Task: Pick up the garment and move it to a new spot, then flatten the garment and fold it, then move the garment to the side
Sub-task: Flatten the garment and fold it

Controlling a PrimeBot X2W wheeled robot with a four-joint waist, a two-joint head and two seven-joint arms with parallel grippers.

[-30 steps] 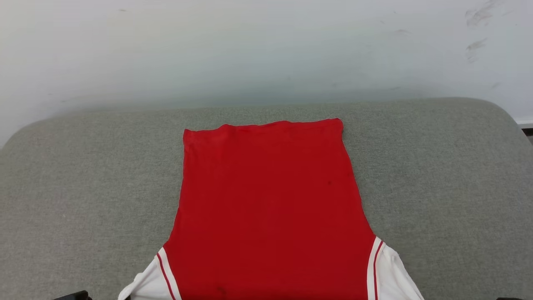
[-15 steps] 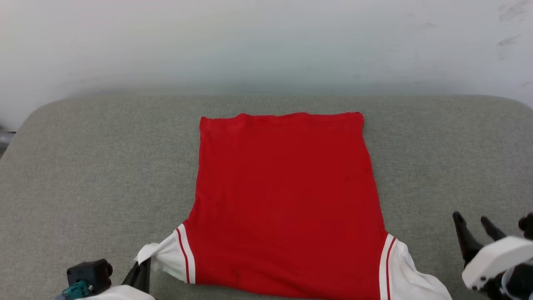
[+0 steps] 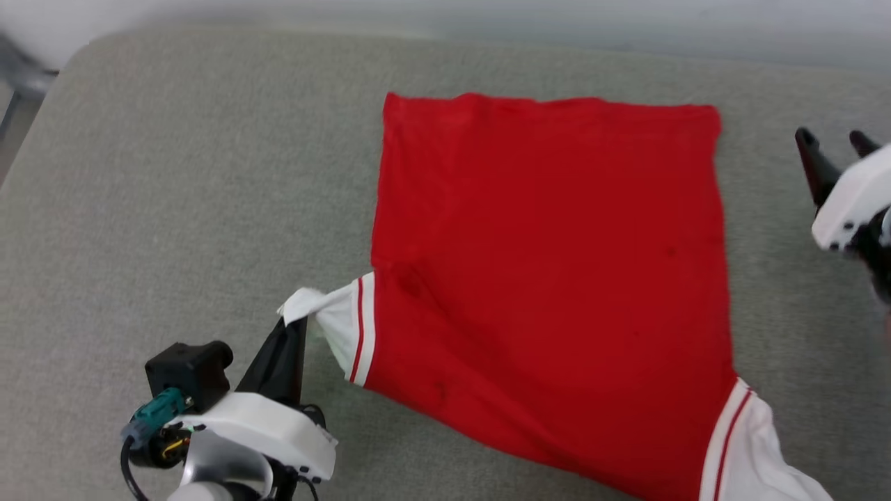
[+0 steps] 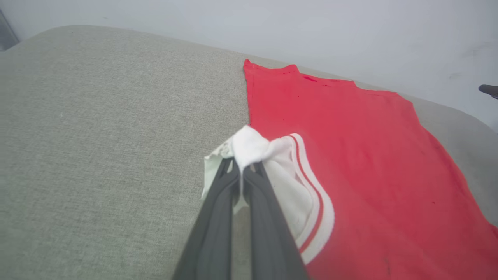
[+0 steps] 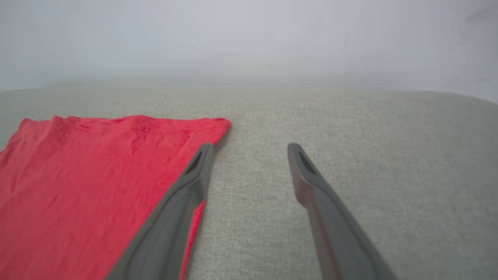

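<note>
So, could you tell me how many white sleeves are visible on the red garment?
2. One sleeve is pinched in the left gripper, on the left side of the garment; the other sleeve lies free at the head view's lower right, partly cut off.

The red garment [image 3: 550, 278] is spread mostly flat on the grey fabric surface [image 3: 174, 209], hem farthest away. Its white, stripe-trimmed left sleeve is bunched to a point.

Head camera: high, steeply down on bench [image 3: 174, 174]. Wrist cameras: low, close, along my left fingers [image 4: 218, 225] and right fingers [image 5: 171, 225] toward wall [image 5: 249, 39]. All share the garment [image 3: 543, 278].
</note>
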